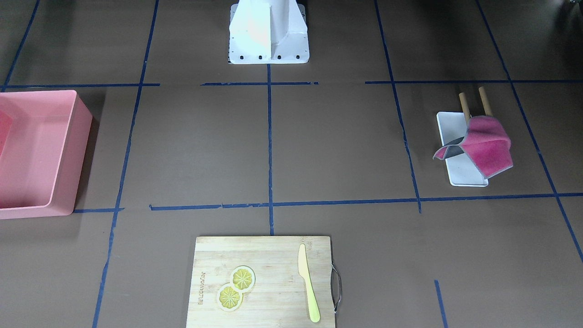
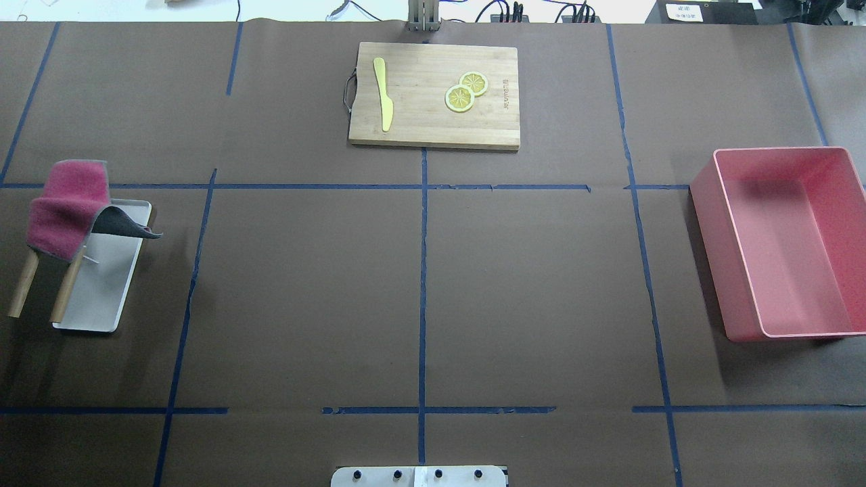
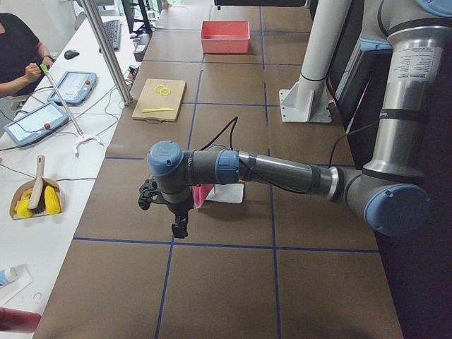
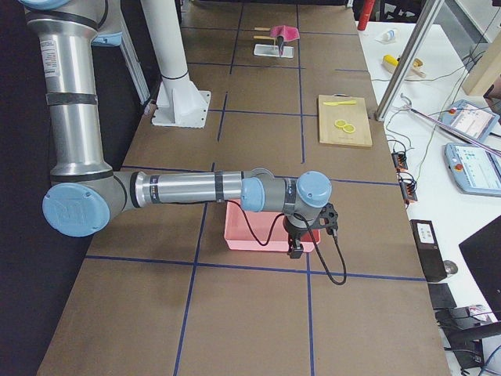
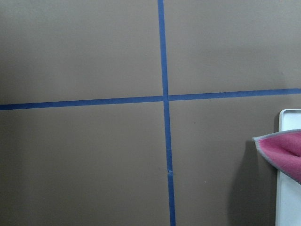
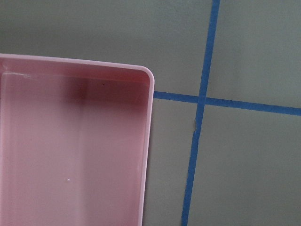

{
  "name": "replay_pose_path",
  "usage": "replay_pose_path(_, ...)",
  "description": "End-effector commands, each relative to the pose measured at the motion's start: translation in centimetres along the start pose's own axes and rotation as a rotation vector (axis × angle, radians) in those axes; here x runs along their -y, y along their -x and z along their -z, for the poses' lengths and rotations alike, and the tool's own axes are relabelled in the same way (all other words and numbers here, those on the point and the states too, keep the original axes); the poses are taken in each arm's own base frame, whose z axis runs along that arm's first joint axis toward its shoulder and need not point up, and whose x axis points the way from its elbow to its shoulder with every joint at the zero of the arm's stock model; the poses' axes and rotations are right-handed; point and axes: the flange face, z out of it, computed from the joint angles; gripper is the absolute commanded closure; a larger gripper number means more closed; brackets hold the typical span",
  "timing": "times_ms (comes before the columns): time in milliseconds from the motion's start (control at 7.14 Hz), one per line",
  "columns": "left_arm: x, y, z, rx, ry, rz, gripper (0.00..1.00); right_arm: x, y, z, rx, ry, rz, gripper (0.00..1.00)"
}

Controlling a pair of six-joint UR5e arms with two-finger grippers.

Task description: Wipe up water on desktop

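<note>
Cloth (image 2: 67, 203) hung near left end effector (image 3: 179, 227), the nearer arm; right end effector (image 4: 296, 249) well apart. Opening of both: could not tell.

Pink bin (image 2: 718, 257): I am seeing it sitting open-topped.
Cutting board (image 2: 419, 122): it is carrying a yellow knife (image 2: 383, 95) and two overlapping lemon slices (image 2: 460, 99).
White tray (image 2: 101, 297): it is lying well apart from both.

Cutting board (image 2: 433, 122): engraved brand mark, letters too blurred to read.

Brown desktop (image 2: 304, 297), blue grid lines (image 2: 423, 270)
</note>
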Motion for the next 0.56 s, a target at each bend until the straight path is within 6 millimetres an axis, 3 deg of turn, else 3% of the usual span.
replay_pose_path(0, 0.4, -0.6, 0.2, 0.021, -0.016, -0.031, 0.00, 0.2, 0.3, 0.3, 0.008, -0.006, 0.006, 0.00)
replay_pose_path(280, -1.8, 0.5, -1.6, -0.011, 0.011, -0.006, 0.00, -0.1, 0.4, -0.2, 0.064, 0.001, -0.002, 0.00)
replay_pose_path(420, -2.3, -0.1, -1.2, -0.036, -0.003, -0.015, 0.00, 0.0, 0.7, 0.1, 0.062, -0.005, 0.003, 0.00)
